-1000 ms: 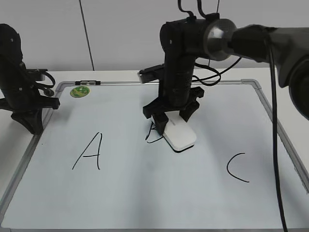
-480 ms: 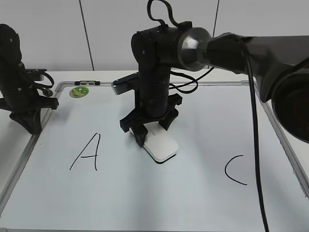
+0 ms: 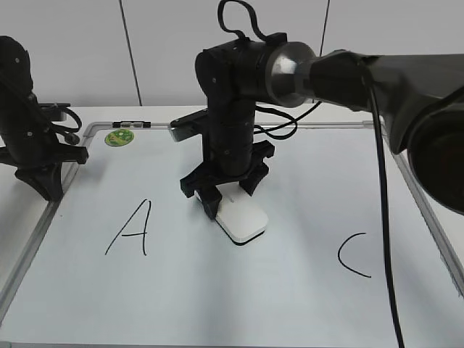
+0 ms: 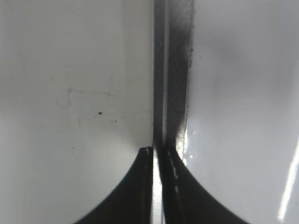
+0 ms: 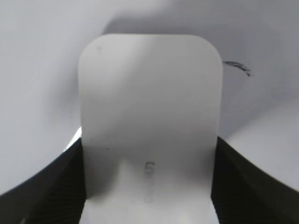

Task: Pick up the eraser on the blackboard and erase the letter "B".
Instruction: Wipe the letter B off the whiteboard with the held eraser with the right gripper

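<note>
- Eraser (image 3: 243,220): pinched by right gripper (image 3: 226,200), flat on blackboard (image 3: 304,304).
- Letter "B": only a faint trace (image 5: 237,68); wiping underway.
- Next: stroke across remnant.
- Left gripper (image 4: 158,154): pressed together, idle.

Your left gripper (image 4: 157,161) pointed down over the blackboard's grey frame edge (image 4: 161,70), its two dark fingertips (image 4: 135,186) nearly together, pale surfaces on either side.
</note>
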Controlling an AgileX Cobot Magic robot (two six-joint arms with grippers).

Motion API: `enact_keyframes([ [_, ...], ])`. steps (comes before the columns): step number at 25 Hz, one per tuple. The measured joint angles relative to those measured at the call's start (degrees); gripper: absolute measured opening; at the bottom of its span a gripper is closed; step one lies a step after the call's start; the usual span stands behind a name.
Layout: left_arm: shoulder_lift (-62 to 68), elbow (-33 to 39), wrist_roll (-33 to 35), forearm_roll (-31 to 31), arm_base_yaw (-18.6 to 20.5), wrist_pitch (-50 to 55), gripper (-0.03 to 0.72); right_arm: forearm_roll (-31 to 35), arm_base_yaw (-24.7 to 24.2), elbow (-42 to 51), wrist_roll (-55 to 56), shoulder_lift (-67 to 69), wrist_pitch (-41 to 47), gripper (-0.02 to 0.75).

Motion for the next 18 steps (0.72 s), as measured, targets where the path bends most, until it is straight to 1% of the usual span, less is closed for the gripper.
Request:
enact_keyframes([
  [4,0.0,0.0,0.0,0.0,0.0,-0.1,0.016,1.0,-2.2,0.0,0.4,0.0,-0.1,0.533],
  [10,0.0,0.0,0.0,0.0,0.0,-0.1,0.016,0.7,-8.0,-0.1,0.9,0.0,-0.2,0.533],
  [12,0.0,0.0,0.0,0.0,0.0,-0.1,0.016,0.7,-9.0,-0.1,1.1,0.0,-0.2,0.533],
  [18,0.0,0.0,0.0,0.0,0.0,-0.2,0.016,1.0,-8.5,-0.2,1.1,0.0,-0.2,0.533],
])
